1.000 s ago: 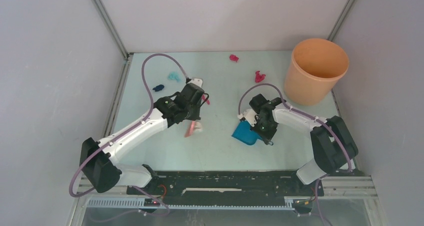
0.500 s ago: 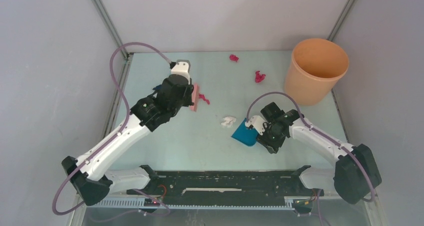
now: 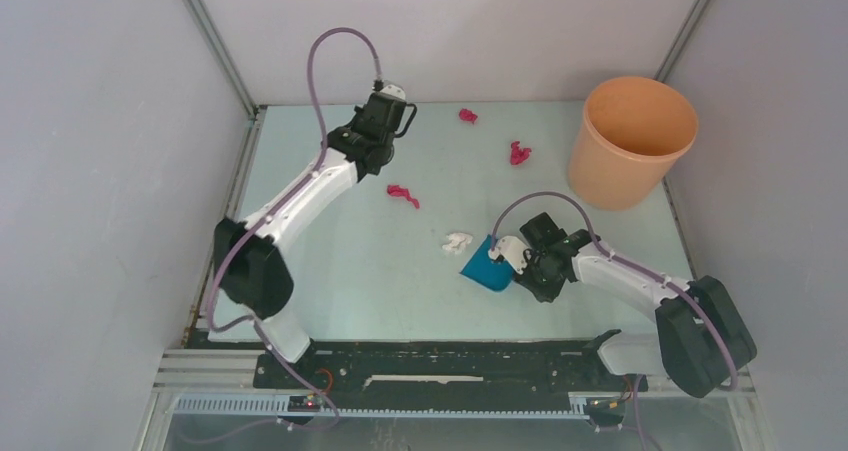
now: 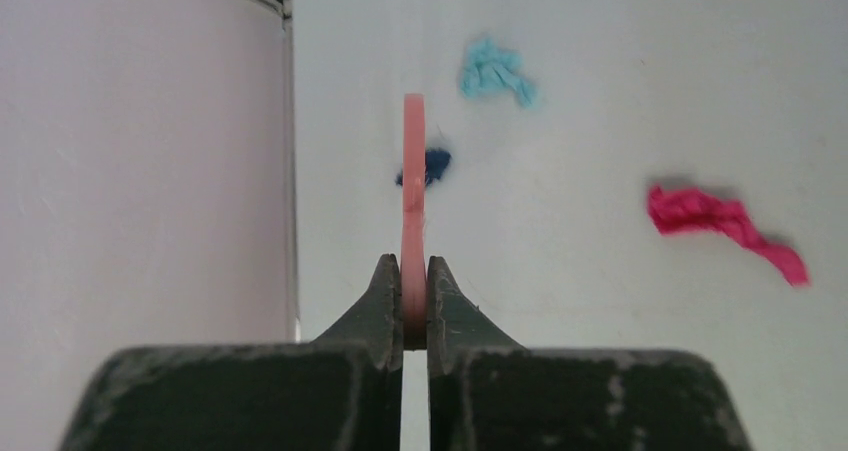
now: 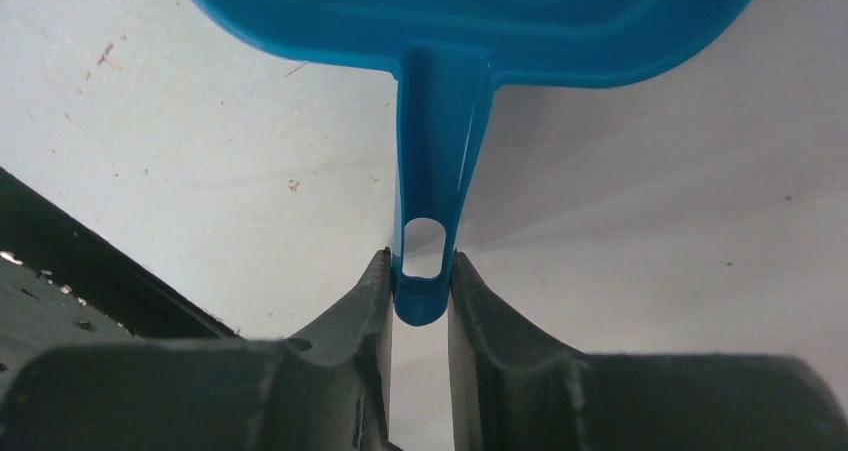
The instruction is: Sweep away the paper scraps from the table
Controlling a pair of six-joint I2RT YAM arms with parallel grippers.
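Pink flat brush (image 4: 413,171) clamped in left gripper (image 4: 413,271), blue plastic dustpan handle (image 5: 435,121) in right gripper (image 5: 420,266). Leaves scattered crumpled paper scraps (image 3: 403,193) unswept.

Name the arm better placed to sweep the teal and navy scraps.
Left. The left fingers clamp the pink brush, navy scrap and teal scrap right ahead; the right fingers hold the blue dustpan.

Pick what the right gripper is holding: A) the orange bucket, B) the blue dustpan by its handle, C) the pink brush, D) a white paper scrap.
B: in the right wrist view the right gripper pinches the handle of the blue dustpan; the left gripper has the pink brush.
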